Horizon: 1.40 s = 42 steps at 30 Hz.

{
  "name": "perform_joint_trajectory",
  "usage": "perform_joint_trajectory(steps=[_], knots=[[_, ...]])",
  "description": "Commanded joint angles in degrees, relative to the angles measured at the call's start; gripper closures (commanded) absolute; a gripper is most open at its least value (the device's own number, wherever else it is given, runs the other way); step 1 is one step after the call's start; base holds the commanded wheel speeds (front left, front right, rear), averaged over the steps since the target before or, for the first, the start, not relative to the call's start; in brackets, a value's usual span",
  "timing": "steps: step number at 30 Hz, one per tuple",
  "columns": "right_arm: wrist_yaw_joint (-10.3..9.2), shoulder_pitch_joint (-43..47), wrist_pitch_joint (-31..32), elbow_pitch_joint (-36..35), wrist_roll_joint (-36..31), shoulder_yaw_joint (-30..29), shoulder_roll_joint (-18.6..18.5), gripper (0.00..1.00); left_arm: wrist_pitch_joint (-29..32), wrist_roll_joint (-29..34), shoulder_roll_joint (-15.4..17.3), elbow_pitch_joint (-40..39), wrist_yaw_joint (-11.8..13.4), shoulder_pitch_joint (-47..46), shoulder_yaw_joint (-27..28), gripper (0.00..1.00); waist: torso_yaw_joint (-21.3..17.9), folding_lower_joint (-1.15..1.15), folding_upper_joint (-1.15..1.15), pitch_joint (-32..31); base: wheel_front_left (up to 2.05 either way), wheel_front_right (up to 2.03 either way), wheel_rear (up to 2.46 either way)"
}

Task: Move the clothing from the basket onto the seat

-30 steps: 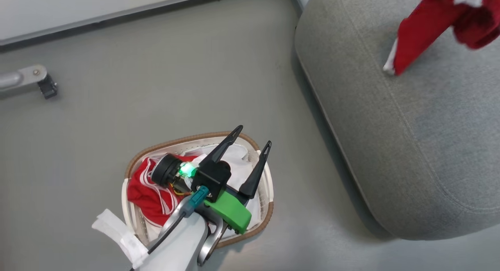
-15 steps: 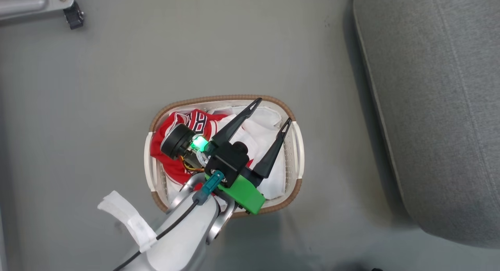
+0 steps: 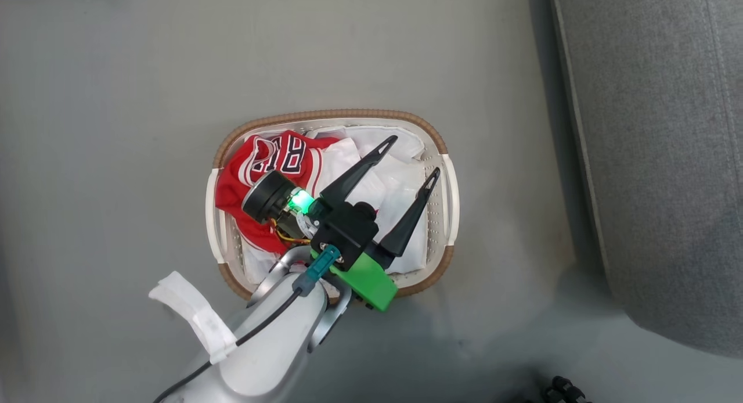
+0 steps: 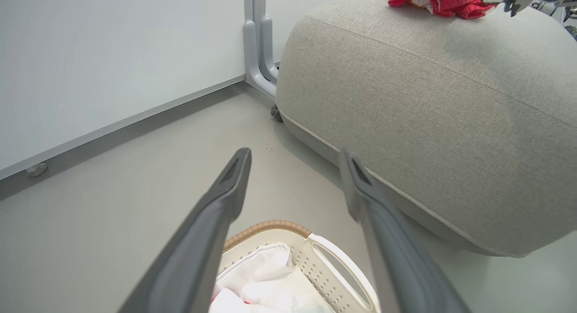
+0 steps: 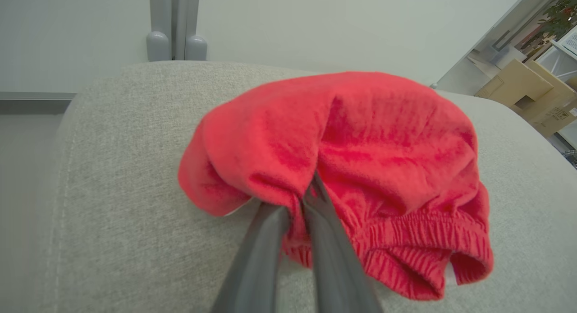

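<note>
Smooth grey floor (image 3: 116, 101): our left gripper (image 3: 415, 155) gapes over the perforated cream oval basket (image 3: 325, 115); our right gripper (image 5: 293, 198) pinches crumpled red shorts (image 5: 360, 137).

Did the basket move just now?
No. The basket keeps the same gap from the grey sofa; the camera shifted instead.

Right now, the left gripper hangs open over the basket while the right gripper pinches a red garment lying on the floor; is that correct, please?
The resting place is wrong: the red garment lies on the grey sofa, as the right wrist view shows. The rest holds: the right gripper pinches it, and the left gripper hangs open over the basket.
</note>
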Motion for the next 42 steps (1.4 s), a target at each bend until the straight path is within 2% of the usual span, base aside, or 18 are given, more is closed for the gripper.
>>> perform_joint_trajectory(steps=[1, 13, 23, 30, 36, 42], knots=[[-0.06, 0.57, -0.56, -0.1, -0.58, 0.24, 0.91, 0.0, 0.07, -0.28, 0.61, 0.26, 0.19, -0.98, 0.21, 0.0, -0.28, -0.01, 0.0, -0.5, 0.0, 0.0, 0.0], [-0.06, 6.11, -1.36, -5.73, 0.05, 5.18, 3.77, 0.0, -0.04, -2.59, 0.37, -0.49, 1.41, 1.91, 3.16, 0.0, -0.66, -0.01, 0.0, -7.35, 0.0, 0.0, 0.0], [-0.06, 9.45, -1.4, -8.98, 3.35, 11.24, 4.96, 0.0, -0.05, -4.74, -0.18, -2.04, 3.45, 7.42, 10.66, 0.0, 0.81, -0.01, 0.0, -18.15, 0.0, 0.0, 0.0], [-0.06, 12.76, -1.4, -11.54, 6.33, 15.78, 9.64, 0.0, -0.06, -5.47, -0.2, -2.83, 4.86, 14.02, 17.73, 0.0, 1.9, -0.01, 0.0, -23.5, 0.0, 0.0, 0.0], [-0.06, 20.01, -1.35, -17.32, 7.57, 19.66, 14.15, 0.0, -0.07, -5.25, -0.68, -3.57, 5.61, 19.31, 23.94, 0.0, 3.65, -0.01, 0.0, -25.87, 0.0, 0.0, 0.0], [-0.06, 28.38, -1.35, -23.86, 8.09, 19.51, 18.96, 0.0, -0.07, -4.68, -1.58, -5.09, 5.44, 24.86, 28.8, 0.0, 4.78, -0.01, 0.0, -27.52, 0.0, 0.0, 0.0]])
